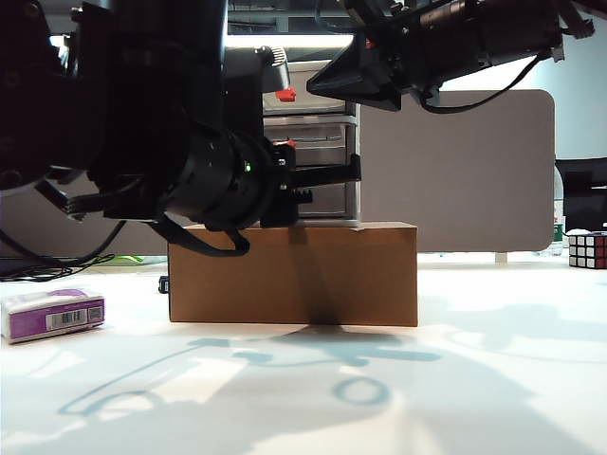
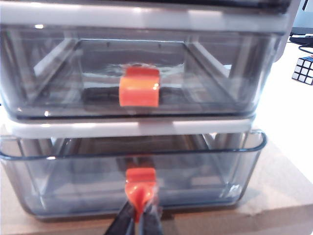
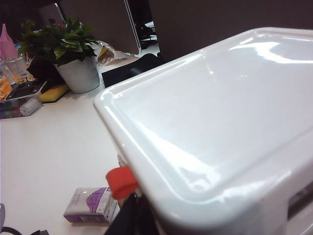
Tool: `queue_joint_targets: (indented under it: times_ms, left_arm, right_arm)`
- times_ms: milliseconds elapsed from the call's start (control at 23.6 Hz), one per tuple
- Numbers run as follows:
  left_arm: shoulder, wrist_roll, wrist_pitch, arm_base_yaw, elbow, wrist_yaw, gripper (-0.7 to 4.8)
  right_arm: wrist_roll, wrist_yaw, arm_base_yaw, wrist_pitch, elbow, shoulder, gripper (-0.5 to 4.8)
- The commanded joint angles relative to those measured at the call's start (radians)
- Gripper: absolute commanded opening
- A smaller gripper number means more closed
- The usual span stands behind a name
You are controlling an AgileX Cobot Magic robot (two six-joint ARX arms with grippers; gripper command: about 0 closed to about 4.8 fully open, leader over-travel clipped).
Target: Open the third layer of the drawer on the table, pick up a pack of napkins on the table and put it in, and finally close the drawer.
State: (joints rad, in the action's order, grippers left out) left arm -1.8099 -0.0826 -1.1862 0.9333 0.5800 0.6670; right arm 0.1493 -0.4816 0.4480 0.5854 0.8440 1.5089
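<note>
The drawer stands on a brown cardboard box on the white table. In the left wrist view the third layer, the lowest smoky tray, sticks out a little from the frame. My left gripper is shut on its red handle; in the exterior view the left gripper reaches in from the left. My right gripper hovers in front of the unit, by the top tray's red handle; its jaws are dark and unclear. The pack of napkins lies on the table at the left.
A Rubik's cube sits at the far right of the table. A grey panel stands behind the drawer. The right wrist view shows a potted plant and clutter at the table's far side. Cables trail behind the left arm.
</note>
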Motion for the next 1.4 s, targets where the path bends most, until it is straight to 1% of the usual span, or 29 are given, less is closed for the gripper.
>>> queue_joint_targets:
  times_ms: [42, 127, 296, 381, 465, 550, 592, 719, 846, 888, 973, 1015, 1057, 1142, 1311, 1395]
  left_arm:
    - [0.003, -0.003, 0.009, 0.013, -0.017, 0.014, -0.06]
    - [0.003, -0.003, 0.009, 0.023, -0.022, 0.016, -0.06]
    - [0.019, -0.003, 0.001, 0.064, -0.047, 0.065, -0.06]
    - [0.031, -0.003, -0.018, 0.093, -0.067, 0.098, -0.06]
    - [0.055, -0.004, -0.028, 0.143, -0.099, 0.160, -0.06]
    - [0.071, -0.005, -0.029, 0.170, -0.117, 0.179, -0.06]
    - [0.087, -0.007, -0.028, 0.198, -0.132, 0.198, -0.06]
    - [0.097, -0.007, -0.028, 0.225, -0.151, 0.251, -0.06]
    - [0.096, -0.007, -0.027, 0.222, -0.152, 0.249, -0.04]
    - [0.096, -0.007, -0.028, 0.217, -0.151, 0.248, 0.11]
    - [0.095, -0.007, -0.027, 0.202, -0.146, 0.222, 0.79]
    - [0.095, -0.009, -0.026, 0.189, -0.143, 0.193, 1.11]
    - [0.095, -0.014, -0.024, 0.177, -0.140, 0.166, 1.25]
    - [0.095, -0.024, -0.022, 0.154, -0.134, 0.122, 1.25]
    - [0.095, -0.023, -0.019, 0.119, -0.120, 0.100, 1.26]
    - [0.095, -0.033, -0.019, 0.105, -0.117, 0.057, 1.25]
  right_arm:
    - [0.004, 0.012, 0.000, 0.013, 0.006, -0.002, -0.06]
    - [0.004, 0.012, 0.000, 0.013, 0.006, -0.002, -0.06]
    - [0.004, 0.012, 0.000, 0.010, 0.006, -0.002, -0.06]
    - [0.004, 0.012, 0.000, 0.006, 0.006, -0.002, -0.06]
    - [0.004, 0.012, 0.000, -0.003, 0.006, -0.002, -0.06]
    - [0.004, 0.012, 0.000, -0.007, 0.006, -0.002, -0.06]
    - [0.004, 0.012, 0.000, -0.009, 0.006, -0.002, -0.06]
    - [0.004, 0.012, 0.000, -0.013, 0.006, -0.002, -0.06]
    - [0.004, 0.011, 0.000, -0.016, 0.006, -0.002, -0.06]
    - [0.004, 0.011, 0.000, -0.019, 0.006, -0.002, -0.06]
    - [0.004, 0.011, 0.000, -0.024, 0.006, -0.002, -0.06]
    - [0.004, 0.011, 0.000, -0.027, 0.006, -0.002, -0.06]
    - [0.004, 0.011, 0.000, -0.029, 0.006, -0.002, -0.06]
    - [0.004, 0.011, 0.000, -0.035, 0.006, -0.002, -0.06]
    - [0.004, 0.011, 0.000, -0.036, 0.006, -0.002, -0.06]
    - [0.004, 0.010, 0.000, -0.037, 0.006, -0.002, -0.06]
